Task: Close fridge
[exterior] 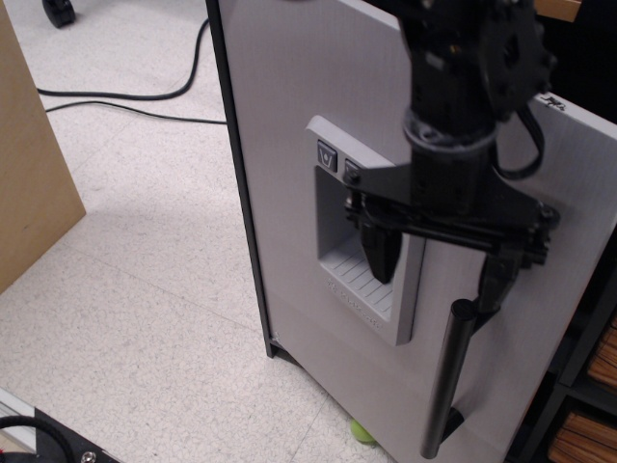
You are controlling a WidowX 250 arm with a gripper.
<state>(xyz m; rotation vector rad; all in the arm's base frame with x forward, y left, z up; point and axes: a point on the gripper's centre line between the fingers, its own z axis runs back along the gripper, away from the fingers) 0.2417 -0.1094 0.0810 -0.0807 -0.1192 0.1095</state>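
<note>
The fridge's light grey door (289,116) fills the middle of the view, with its recessed dispenser panel (359,231) and black vertical bar handle (446,381). The door stands at an angle to the dark body (588,68) seen behind its right edge. My gripper (439,268) hangs in front of the door, just above the handle and over the dispenser's right side. Its jaws are open and hold nothing. The left finger (382,253) overlaps the dispenser recess and the right finger (501,280) is near the handle's top. I cannot tell whether it touches the door.
A tan wooden panel (29,164) stands at the left edge. Black cables (135,96) lie on the speckled floor. A small green ball (362,431) lies at the door's foot. Dark shelves with brown items (583,424) show at the lower right.
</note>
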